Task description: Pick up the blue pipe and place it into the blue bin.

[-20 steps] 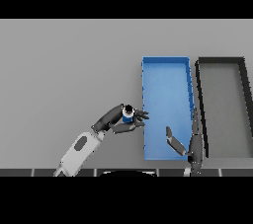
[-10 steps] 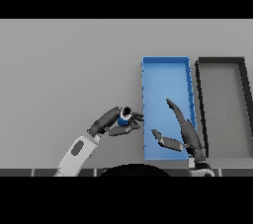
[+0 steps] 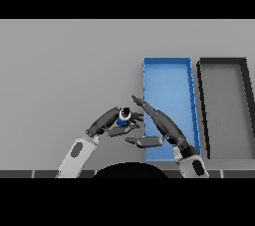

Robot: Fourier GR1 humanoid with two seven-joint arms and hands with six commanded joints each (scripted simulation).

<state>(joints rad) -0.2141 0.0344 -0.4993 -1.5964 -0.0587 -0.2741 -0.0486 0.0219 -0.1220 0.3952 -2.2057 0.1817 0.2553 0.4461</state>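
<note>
We see the blue pipe [image 3: 122,117] held in the left hand [image 3: 115,124], fingers curled round its far side to the right, thumb closing in from below, so it is gripped, not resting loose. The pipe sits at the fingertips rather than deep in the palm, its dark end facing up and toward us; only a short blue stretch shows, the rest is covered by the fingers. It is over the grey table [image 3: 64,70], just left of the blue bin [image 3: 167,61] and outside its near-left corner (whether it is lifted off the table or still touching we cannot tell from this angle). The right hand [image 3: 157,120] reaches in from the lower right, fingers straight and stretched toward the pipe, tips just beside it, thumb spread out low to the left; it holds nothing. We cannot tell whether those fingertips touch the pipe or the left hand. The right hand lies across the bin's lower left part and hides that stretch of wall and floor. A dark bin [image 3: 222,61] stands just right of the blue one, side by side, its right wall cut by the frame edge.
</note>
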